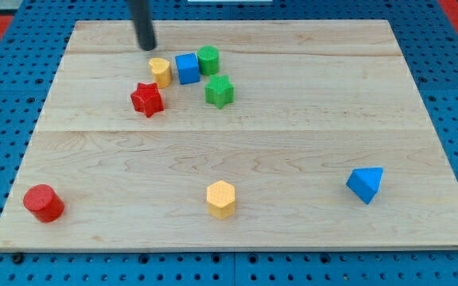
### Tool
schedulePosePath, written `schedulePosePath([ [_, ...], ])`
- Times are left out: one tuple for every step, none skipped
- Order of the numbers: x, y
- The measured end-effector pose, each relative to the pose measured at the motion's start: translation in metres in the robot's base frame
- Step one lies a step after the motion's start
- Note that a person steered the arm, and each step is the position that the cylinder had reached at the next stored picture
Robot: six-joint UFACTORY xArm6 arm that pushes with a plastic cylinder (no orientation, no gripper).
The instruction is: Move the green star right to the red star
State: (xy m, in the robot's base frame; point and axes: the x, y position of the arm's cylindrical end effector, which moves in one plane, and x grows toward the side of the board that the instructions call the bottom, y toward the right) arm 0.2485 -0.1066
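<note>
The green star lies on the wooden board in the upper middle of the view. The red star lies to its left, about a block's width of gap between them. My tip is above the red star toward the view's top, up and to the left of the yellow block, touching no block. The green star is to the lower right of my tip.
A yellow block, a blue cube and a green cylinder sit in a row just above the two stars. A red cylinder is at bottom left, a yellow hexagon at bottom middle, a blue triangular block at right.
</note>
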Motion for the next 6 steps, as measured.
schedulePosePath([
  [-0.011, 0.074],
  [0.034, 0.088],
  [0.071, 0.100],
  [0.108, 0.131],
  [0.110, 0.117],
  [0.119, 0.087],
])
